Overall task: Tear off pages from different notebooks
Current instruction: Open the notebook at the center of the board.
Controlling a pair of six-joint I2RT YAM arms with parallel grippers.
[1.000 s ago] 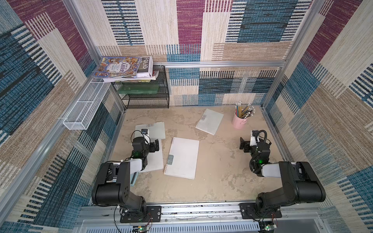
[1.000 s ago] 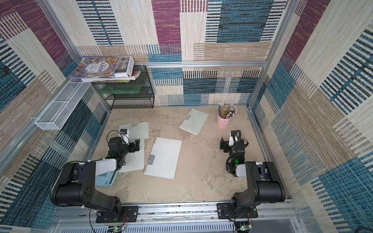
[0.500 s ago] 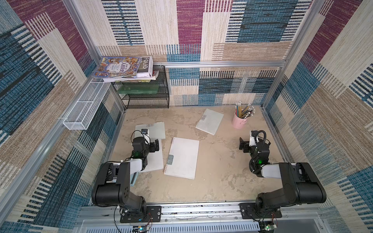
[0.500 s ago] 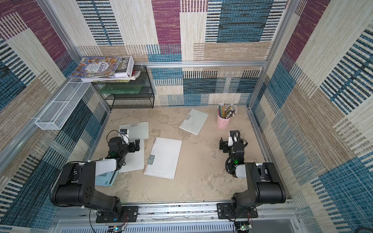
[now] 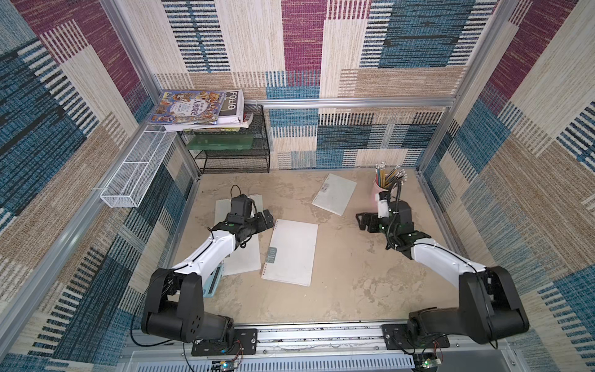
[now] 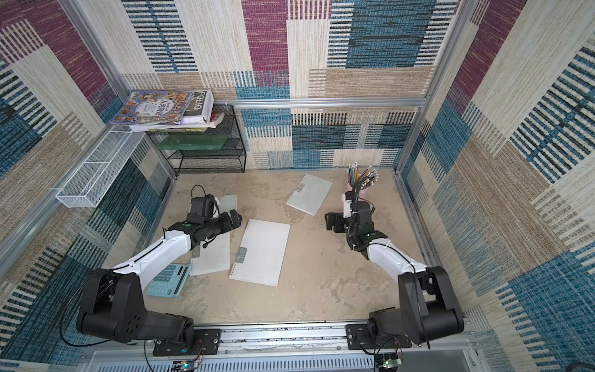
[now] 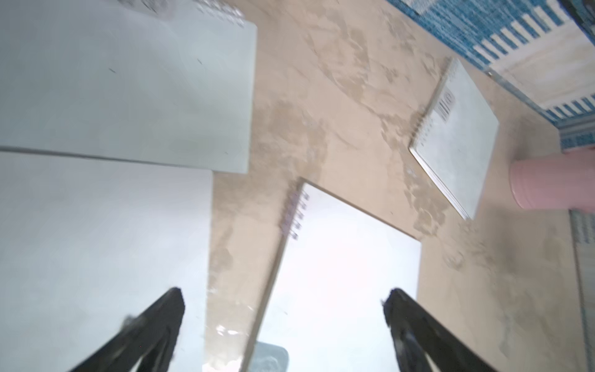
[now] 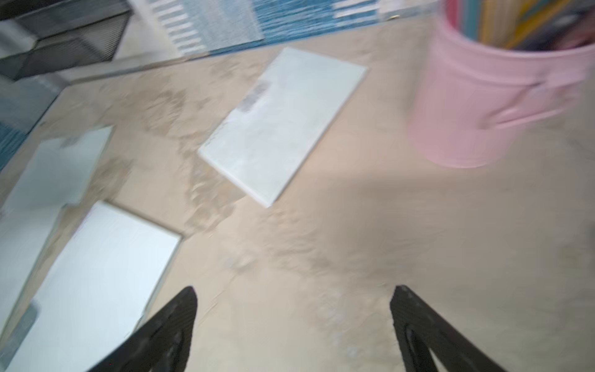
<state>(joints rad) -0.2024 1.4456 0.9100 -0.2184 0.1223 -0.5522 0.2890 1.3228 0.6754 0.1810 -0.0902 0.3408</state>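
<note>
Tearing is not yet starting: the four notebooks (image 5: 291,251) are lying shut on the table (image 5: 354,290), two left, one middle, one far, with no loose pages showing. Left gripper (image 5: 265,219) and right gripper (image 5: 362,222) are hovering wide open, empty.

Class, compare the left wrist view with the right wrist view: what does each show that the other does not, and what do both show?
Left wrist only: the wire spiral of the middle notebook, lost to blur in the right wrist view.
Right wrist only: the pencils and the black rack.
Both: that notebook, the small notebook, the pink cup and the table.
</note>
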